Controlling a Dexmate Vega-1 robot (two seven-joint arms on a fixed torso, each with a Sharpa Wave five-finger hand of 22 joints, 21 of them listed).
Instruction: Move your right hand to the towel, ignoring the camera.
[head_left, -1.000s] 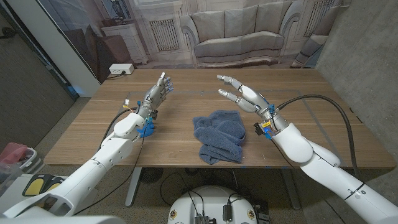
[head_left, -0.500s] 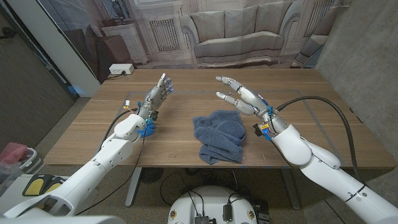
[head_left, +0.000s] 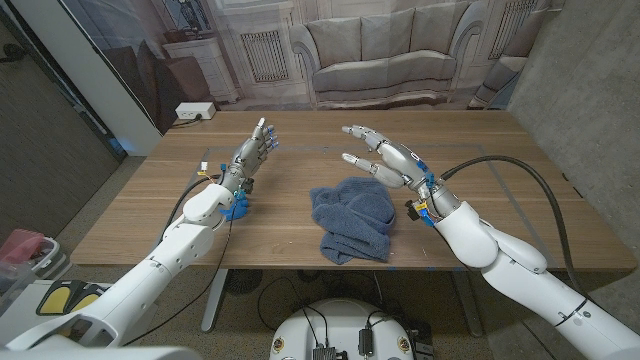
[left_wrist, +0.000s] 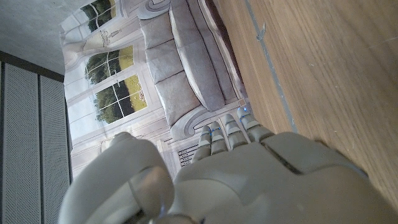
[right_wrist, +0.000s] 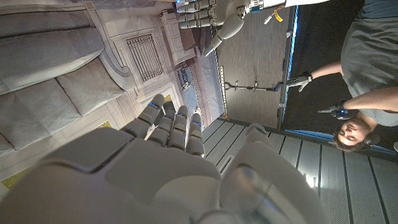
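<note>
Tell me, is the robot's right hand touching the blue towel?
Apart. In the head view the right hand hangs open above the towel, bare table showing between them.

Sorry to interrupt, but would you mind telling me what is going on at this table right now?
A two-armed robot stands at a wooden table with a crumpled blue towel in the middle. Its right hand is open, raised just beyond the towel's far right edge, fingers spread and holding nothing; it does not appear to touch the towel yet. The left hand is held up over the table on the left, well away from the towel, also holding nothing. A person shows in the right wrist view.
</note>
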